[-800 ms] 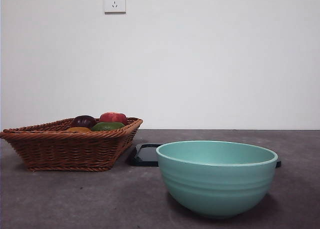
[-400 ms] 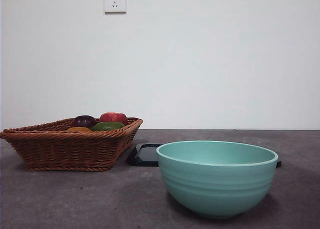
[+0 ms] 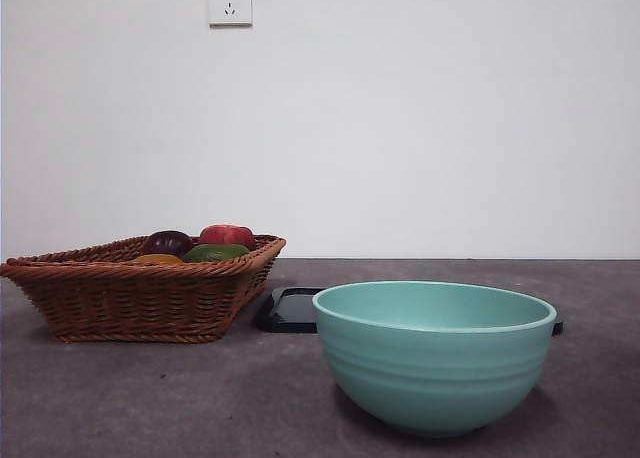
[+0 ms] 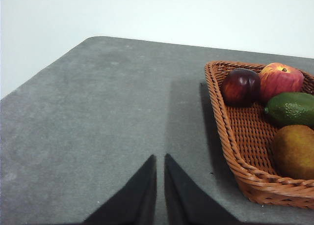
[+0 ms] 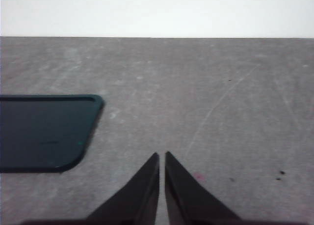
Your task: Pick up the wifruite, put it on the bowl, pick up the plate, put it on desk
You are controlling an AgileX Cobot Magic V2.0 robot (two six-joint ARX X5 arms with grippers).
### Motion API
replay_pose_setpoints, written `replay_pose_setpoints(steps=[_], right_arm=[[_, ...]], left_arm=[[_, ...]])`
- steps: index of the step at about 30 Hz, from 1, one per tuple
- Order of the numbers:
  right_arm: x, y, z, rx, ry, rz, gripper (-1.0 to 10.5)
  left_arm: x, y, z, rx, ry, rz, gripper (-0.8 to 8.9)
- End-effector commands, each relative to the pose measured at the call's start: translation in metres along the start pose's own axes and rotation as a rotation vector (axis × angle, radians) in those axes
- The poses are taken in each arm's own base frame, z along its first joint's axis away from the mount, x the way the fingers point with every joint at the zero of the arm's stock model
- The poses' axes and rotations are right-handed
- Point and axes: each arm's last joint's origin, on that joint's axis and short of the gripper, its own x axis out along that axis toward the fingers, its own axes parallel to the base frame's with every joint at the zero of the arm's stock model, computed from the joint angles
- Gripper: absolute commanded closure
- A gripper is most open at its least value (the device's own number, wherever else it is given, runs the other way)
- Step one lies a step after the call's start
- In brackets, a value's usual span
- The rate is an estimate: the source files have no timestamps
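Front view: bowl stands near the camera on the desk, upright, its inside partly visible from this level. Behind it lies a dark flat plate, its near edge partly hidden by the bowl's rim. A wicker basket sits to the left of the plate, close to it. Above the basket rim show 4 fruits: the orange-brown wifruite at the front, only its top visible, a dark purple fruit, a red fruit and a green fruit. A wall socket is mounted high on the white wall. No arm appears in this view.

Left wrist view: left gripper hangs above bare desk beside the basket, touching nothing. Its 2 jaws are closed to a thin slit and hold nothing. Inside the basket, the wifruite lies at one end, next to the green fruit; the purple fruit and red fruit lie beyond.

Right wrist view: right gripper hangs above bare desk, with the dark plate off to one side and apart from it. Its 2 jaws are likewise closed to a narrow slit, empty, in contact with nothing.
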Motion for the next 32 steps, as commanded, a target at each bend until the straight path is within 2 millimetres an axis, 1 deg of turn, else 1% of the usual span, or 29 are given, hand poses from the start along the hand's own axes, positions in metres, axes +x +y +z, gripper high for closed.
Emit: replay_pose_setpoints(steps=[1, 11, 32], right_arm=[[0.0004, -0.0011, -0.0026, -0.013, 0.012, -0.033, 9.3], [0.0003, -0.0008, 0.0001, -0.007, -0.015, -0.029, 9.3], [0.0003, -0.0008, 0.0001, -0.007, -0.015, -0.029, 9.3]], left_arm=[[0.0019, 0.0006, -0.0074, 0.003, 0.027, 0.004, 7.89], [0.0019, 0.0006, -0.0073, 0.003, 0.026, 0.004, 7.89], [0.0019, 0.0006, -0.0074, 0.003, 0.027, 0.004, 7.89]])
